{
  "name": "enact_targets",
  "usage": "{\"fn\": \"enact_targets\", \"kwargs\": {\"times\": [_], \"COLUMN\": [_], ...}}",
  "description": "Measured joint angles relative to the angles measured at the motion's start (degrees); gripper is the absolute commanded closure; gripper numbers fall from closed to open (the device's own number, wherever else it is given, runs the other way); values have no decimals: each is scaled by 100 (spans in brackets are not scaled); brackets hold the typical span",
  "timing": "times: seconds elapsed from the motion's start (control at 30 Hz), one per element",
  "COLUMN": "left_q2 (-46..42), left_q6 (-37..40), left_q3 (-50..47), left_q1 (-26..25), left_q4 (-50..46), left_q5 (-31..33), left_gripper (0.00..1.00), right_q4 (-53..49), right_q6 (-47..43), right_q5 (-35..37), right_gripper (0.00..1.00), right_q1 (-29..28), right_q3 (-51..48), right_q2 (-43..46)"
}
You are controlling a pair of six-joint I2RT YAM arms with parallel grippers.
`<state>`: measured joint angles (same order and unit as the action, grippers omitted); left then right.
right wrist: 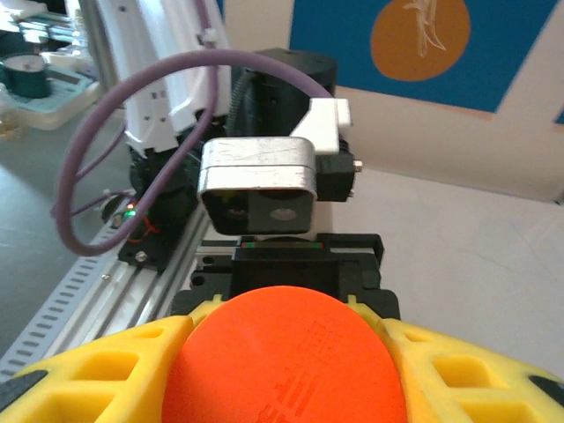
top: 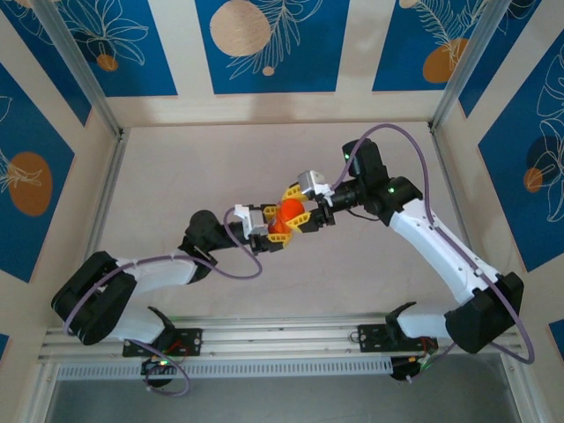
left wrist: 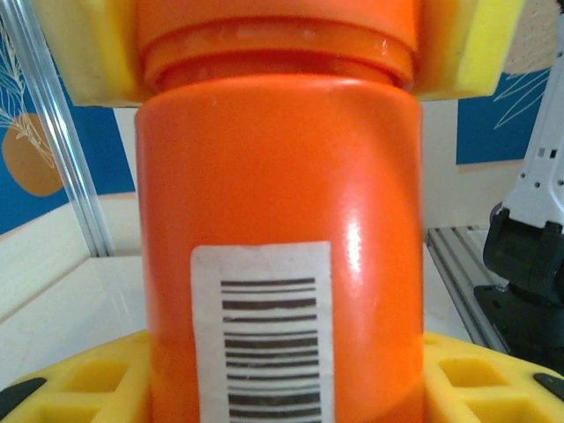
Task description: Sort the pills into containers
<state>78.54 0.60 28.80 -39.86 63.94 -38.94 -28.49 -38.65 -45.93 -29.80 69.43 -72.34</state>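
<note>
Opening the orange bottle (top: 285,217) looks like the step now. The left jaws hold it tight above the table (top: 264,159); the right jaws squeeze its cap (right wrist: 286,361). Next, twist the cap off.

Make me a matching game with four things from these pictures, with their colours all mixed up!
Things:
1. bottle
2. label on the bottle
3. cable
4. right claw's fingers

Colours:
a. purple
b. yellow
c. orange
d. white with black bars

Pairs: 1-c, 2-d, 3-a, 4-b
</note>
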Motion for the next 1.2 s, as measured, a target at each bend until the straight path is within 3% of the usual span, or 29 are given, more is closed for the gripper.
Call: {"fn": "enact_targets", "kwargs": {"times": [0.3,0.47,0.63,0.93,1.1,1.2], "left_q2": [-341,-411,-494,-627,-638,-638], "left_q6": [238,411,605,1091,1202,1202], "left_q3": [9,129,221,260,256,240], "left_q1": [48,81,68,-98,-146,-157], "left_q4": [-758,-1298,-1825,-2159,-2129,-2044], "left_q5": [769,1298,1670,2057,2098,2103], "left_gripper": [100,100,100,100,100,100], "right_q4": [1464,1515,1222,896,826,817], "right_q6": [2651,4380,6041,8258,8856,8977], "right_q5": [2059,3637,4771,5875,6190,6262], "right_gripper": [57,54,52,30,26,18], "right_q1": [-570,-920,-1143,-1405,-1462,-1478], "right_q3": [-546,-503,-365,-380,-393,-393], "right_q2": [354,280,160,162,162,175]}}
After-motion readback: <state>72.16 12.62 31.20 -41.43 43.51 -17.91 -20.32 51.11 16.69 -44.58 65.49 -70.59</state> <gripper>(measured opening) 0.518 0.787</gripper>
